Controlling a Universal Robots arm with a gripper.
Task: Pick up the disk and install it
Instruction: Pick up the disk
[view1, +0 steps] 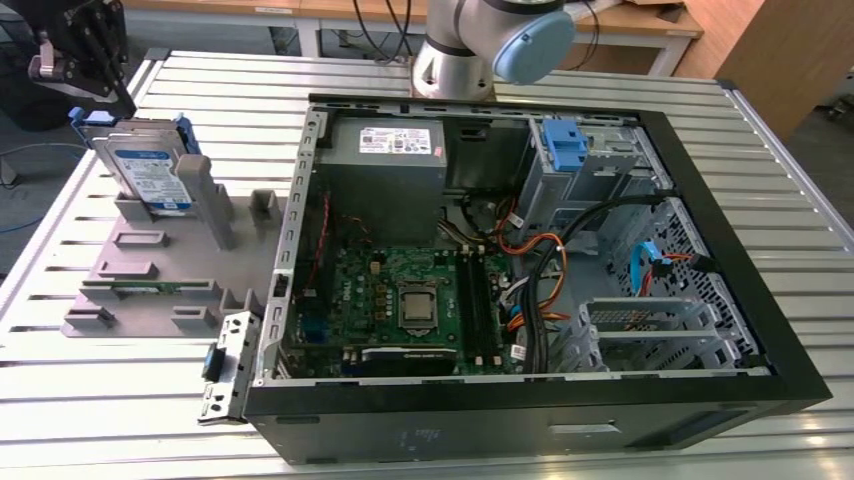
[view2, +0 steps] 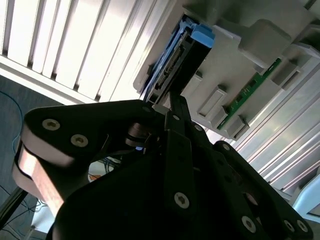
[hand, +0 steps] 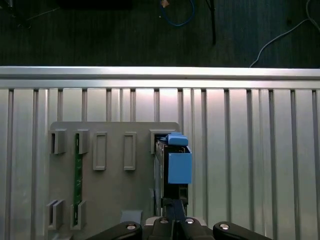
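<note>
Gripper (view1: 123, 108) hung over the grey stand's (view1: 147, 290) end, jaws hidden behind black linkage, apart or clamped impossible to tell, directly above the disk (view1: 150, 175) standing on edge in the stand, label clear in the exterior view, edge-on (hand: 179, 167) in the first wrist view.

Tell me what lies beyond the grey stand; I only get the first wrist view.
Observer: An open computer case lies on the table, at the exterior view's right of the stand.
Operator: Describe the disk's broad face.
Observer: The disk stands on edge in the stand; its face carries a white-and-blue label.
Operator: Place the gripper.
Observer: Seen from the side, the gripper hangs just above the disk's upper end.
</note>
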